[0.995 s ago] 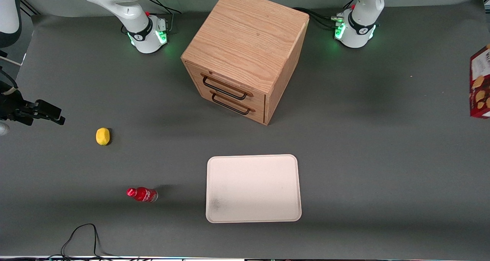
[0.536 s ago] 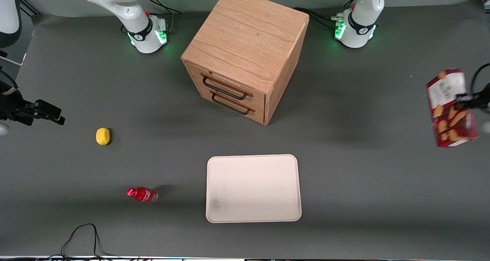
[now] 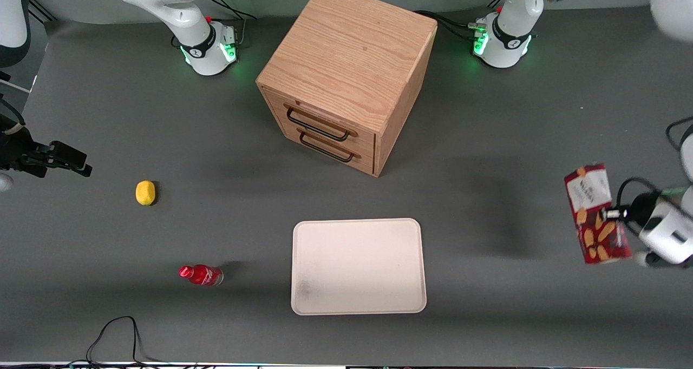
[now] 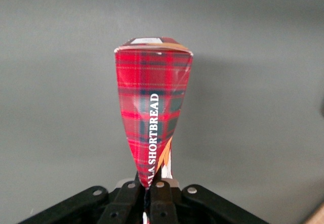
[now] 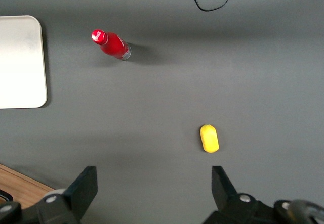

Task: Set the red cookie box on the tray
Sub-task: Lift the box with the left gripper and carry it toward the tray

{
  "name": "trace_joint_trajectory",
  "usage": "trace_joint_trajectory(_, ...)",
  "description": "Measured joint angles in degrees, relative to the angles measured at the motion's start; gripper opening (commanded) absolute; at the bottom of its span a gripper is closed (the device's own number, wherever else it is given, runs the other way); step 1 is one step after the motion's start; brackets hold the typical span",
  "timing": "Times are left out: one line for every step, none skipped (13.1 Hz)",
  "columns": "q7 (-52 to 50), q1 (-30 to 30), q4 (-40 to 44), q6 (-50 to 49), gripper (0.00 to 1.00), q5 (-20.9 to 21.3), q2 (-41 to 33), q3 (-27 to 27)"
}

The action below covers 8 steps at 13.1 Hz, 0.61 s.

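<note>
– Cream tray (image 3: pixel 358 266): anything on it?
– Nothing but a faint grey smudge near one corner. It lies flat on the grey desk (image 3: pixel 487 282), nearer the front camera than the wooden cabinet (image 3: pixel 346 77), whose two drawers are closed.
– Where is the red cookie box (image 3: pixel 596 214)?
– Toward the working arm's end of the desk, well apart from the tray, lifted and tilted. The pincer (image 3: pixel 610 214) is clenched on it; the wrist camera shows the box (image 4: pixel 152 118) pinched between the fingers (image 4: pixel 163 189).
– Anything else?
– A small red bottle (image 3: pixel 201 275) and a yellow lemon (image 3: pixel 145 192) toward the parked arm's end.
</note>
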Motion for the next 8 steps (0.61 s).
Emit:
trace_joint_trajectory(-0.08, -0.01, 0.59, 1.74, 0.0, -0.05, 1.99, -0.02)
trace_joint_trajectory(-0.21, -0.03, 0.88, 3.1, 0.0, -0.14, 3.45, -0.05)
trace_joint_trajectory(-0.35, -0.07, 1.18, 4.11, 0.0, -0.23, 4.46, -0.08)
trace_joint_trajectory(-0.44, -0.1, 1.3, 4.9, 0.0, -0.36, 5.07, -0.09)
trace_joint_trajectory(-0.49, -0.15, 1.33, 5.42, 0.0, -0.61, 5.48, -0.11)
trace_joint_trajectory(-0.55, -0.22, 1.3, 6.29, 0.0, -0.72, 5.84, -0.15)
trace_joint_trajectory(-0.75, -0.35, 1.19, 7.27, 0.0, -0.79, 6.24, -0.2)
trace_joint_trajectory(-1.69, -0.68, 1.16, 7.83, 0.0, -0.94, 6.7, -0.26)
